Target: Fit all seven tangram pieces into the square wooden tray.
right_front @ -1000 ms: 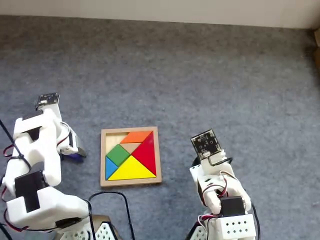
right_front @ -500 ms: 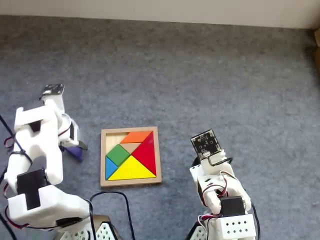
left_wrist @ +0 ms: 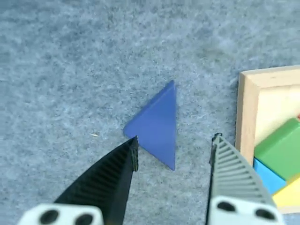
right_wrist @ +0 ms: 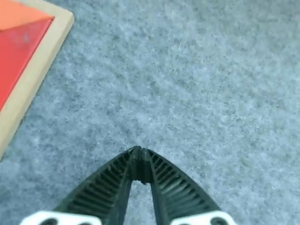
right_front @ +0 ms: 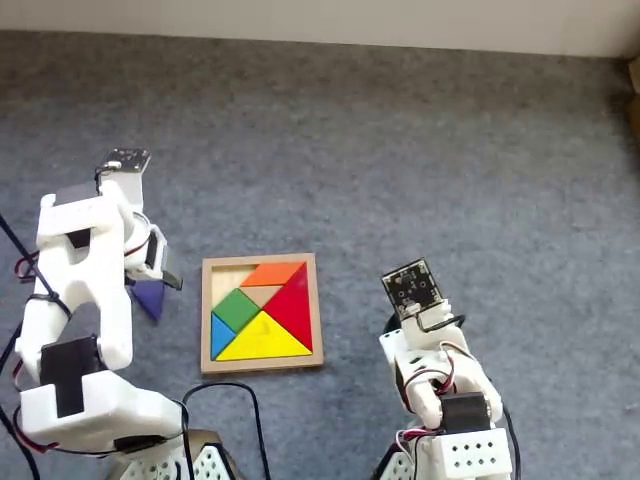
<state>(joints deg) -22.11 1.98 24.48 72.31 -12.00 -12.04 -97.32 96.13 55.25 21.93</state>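
Where the blue triangle [left_wrist: 157, 124] lies, spread left fingers [left_wrist: 115, 176] flank it

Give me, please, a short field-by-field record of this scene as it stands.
Surface: grey carpet
Tray: wooden tray, partly filled, one corner bare
Inside: orange piece, green piece, red piece, yellow piece, light blue piece
Loose: blue triangle, flat on the carpet beside the tray
Left end effector: open, fingers either side of the blue triangle
Right end effector: shut, empty, over carpet
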